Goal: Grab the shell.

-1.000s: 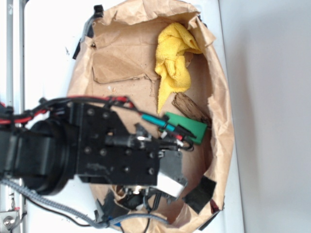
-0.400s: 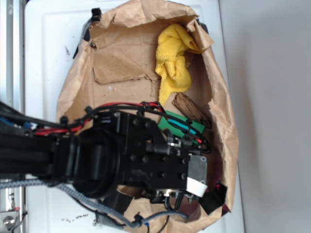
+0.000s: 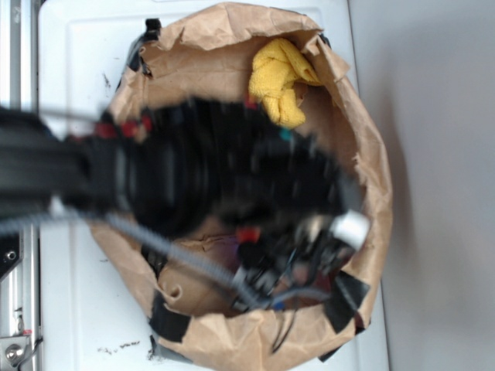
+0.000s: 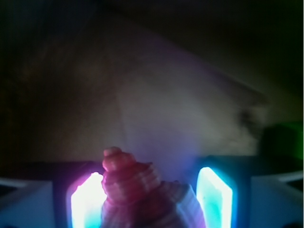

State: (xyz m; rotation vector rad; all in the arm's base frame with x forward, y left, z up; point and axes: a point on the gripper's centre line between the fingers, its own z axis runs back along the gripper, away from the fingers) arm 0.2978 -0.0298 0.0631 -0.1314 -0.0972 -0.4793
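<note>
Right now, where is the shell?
In the wrist view the shell sits bottom centre, between the gripper's two glowing fingers. In the exterior view the blurred arm hides it.

No legible text, labels, brands, numbers or signs in either view; exterior view motion-blurred over the robot arm point(image 3: 193, 178), any markings there unreadable; brown paper lining point(image 3: 363, 154) plain, unprinted; yellow cloth point(image 3: 282, 85) unmarked; wrist view dark, with nothing written on the shell point(image 4: 142, 194) or the glowing fingers point(image 4: 213, 194).
</note>
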